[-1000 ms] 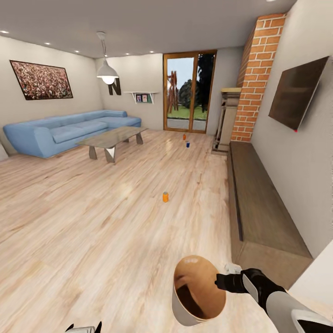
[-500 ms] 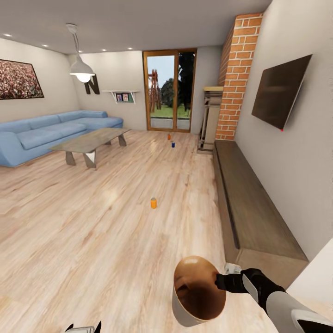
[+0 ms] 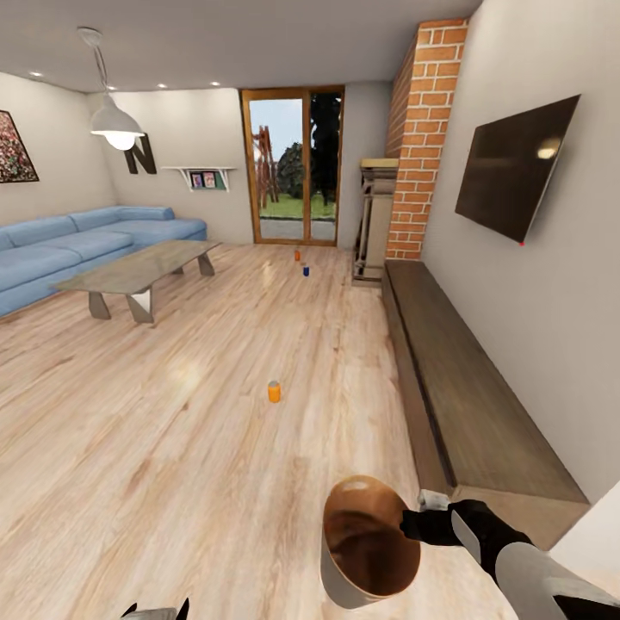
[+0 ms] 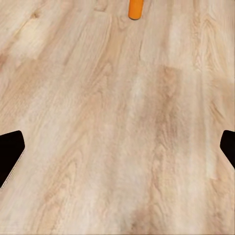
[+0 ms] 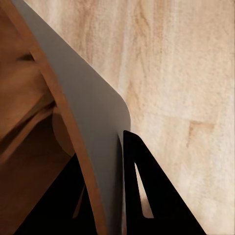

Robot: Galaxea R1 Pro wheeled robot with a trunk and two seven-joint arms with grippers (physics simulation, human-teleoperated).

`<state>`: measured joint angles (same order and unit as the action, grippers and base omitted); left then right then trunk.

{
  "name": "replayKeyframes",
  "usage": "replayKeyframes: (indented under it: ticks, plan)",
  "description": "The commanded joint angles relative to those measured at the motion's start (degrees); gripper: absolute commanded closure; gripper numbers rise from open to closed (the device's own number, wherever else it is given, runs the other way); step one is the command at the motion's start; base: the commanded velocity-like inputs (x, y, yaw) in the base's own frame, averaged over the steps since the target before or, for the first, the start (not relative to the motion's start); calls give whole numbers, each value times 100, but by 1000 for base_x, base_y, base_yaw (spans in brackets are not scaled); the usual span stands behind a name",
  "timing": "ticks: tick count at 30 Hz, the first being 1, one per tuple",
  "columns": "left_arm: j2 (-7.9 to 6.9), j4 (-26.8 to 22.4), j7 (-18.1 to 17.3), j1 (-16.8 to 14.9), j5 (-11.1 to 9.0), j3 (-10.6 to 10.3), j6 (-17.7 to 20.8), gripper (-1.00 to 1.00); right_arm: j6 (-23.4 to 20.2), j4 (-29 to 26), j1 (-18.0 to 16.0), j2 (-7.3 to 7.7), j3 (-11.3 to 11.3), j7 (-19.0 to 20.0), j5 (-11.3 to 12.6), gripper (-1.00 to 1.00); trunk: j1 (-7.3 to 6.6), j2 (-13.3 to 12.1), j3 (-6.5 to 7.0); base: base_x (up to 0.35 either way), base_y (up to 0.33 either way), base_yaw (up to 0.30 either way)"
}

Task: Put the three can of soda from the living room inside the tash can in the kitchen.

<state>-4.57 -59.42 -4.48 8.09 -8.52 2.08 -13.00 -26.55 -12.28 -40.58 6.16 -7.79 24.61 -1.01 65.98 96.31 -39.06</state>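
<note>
I am in the living room. My right gripper (image 3: 412, 523) is shut on the rim of the tash can (image 3: 368, 544), held low in front of me with its brown inside showing. In the right wrist view its grey wall (image 5: 93, 122) sits pinched between the fingers (image 5: 147, 196). One orange can of soda (image 3: 274, 392) stands on the floor ahead, and shows far off past my open left gripper (image 4: 117, 152) as an orange can (image 4: 135, 9). Another orange can (image 3: 297, 255) and the dark blue can (image 3: 306, 270) stand farther away near the glass door. The left gripper (image 3: 157, 610) hangs low.
A long low wooden bench (image 3: 465, 379) runs along the right wall under a TV (image 3: 512, 168). The brick chimney (image 3: 422, 129) and fireplace (image 3: 375, 224) stand beyond it. A coffee table (image 3: 138, 271) and blue sofa (image 3: 77, 245) are at the left.
The whole view has shifted: the sofa and table slid to the left and the nearest orange can sits lower and closer. The tash can stays held in the right gripper as before.
</note>
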Motion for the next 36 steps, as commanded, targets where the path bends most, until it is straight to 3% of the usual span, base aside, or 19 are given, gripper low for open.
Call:
replayKeyframes:
  ticks: [1,36]
  plan:
    - [0,0,0,0,3,1,0,-100,-26,-2,-2,-1,-55,35,110,100,0,0,0,326,150,-20]
    - [-9,8,2,-4,3,-7,0,-100,-18,-2,-2,-1,-63,49,110,100,0,0,-1,326,151,-51]
